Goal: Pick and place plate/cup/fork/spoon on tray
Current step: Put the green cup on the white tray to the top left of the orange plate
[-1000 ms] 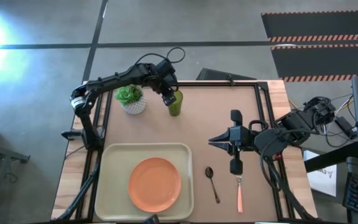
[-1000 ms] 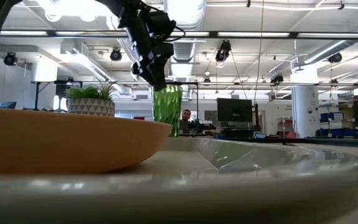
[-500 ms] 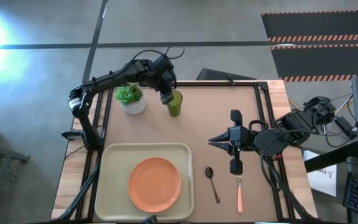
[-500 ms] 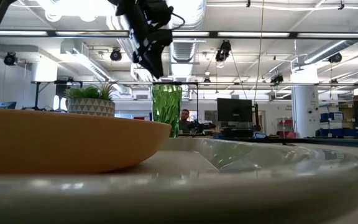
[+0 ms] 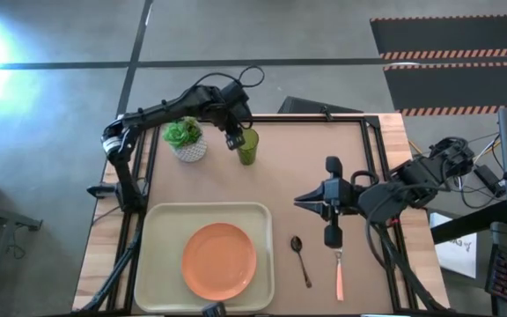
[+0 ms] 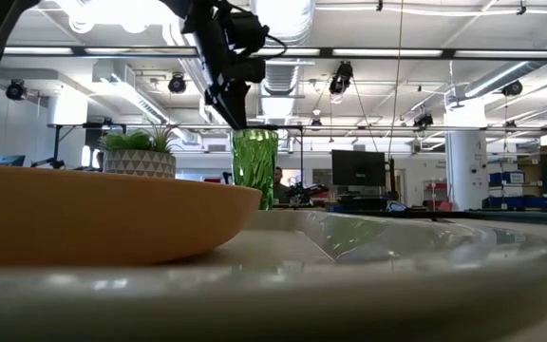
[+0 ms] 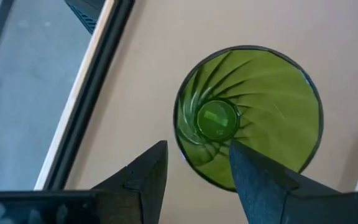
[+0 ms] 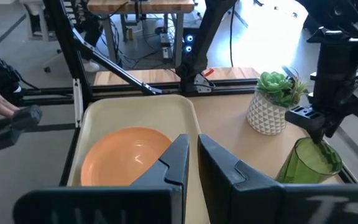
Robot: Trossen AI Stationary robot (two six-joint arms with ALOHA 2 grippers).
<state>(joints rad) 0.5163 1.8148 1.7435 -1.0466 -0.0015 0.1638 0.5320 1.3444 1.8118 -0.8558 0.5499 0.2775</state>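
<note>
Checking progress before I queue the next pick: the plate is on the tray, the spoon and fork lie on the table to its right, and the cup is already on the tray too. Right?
Not quite. The cup is not on the tray; in the high view it stands on the table by the potted plant, with the left gripper at its rim. The plate is on the tray, and the spoon and fork lie to its right.

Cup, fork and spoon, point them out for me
cup (image 5: 247, 146), high view, on its green side below the rim
fork (image 5: 339, 278), high view, middle of the pink handle
spoon (image 5: 296, 244), high view, on the oval bowl
</note>
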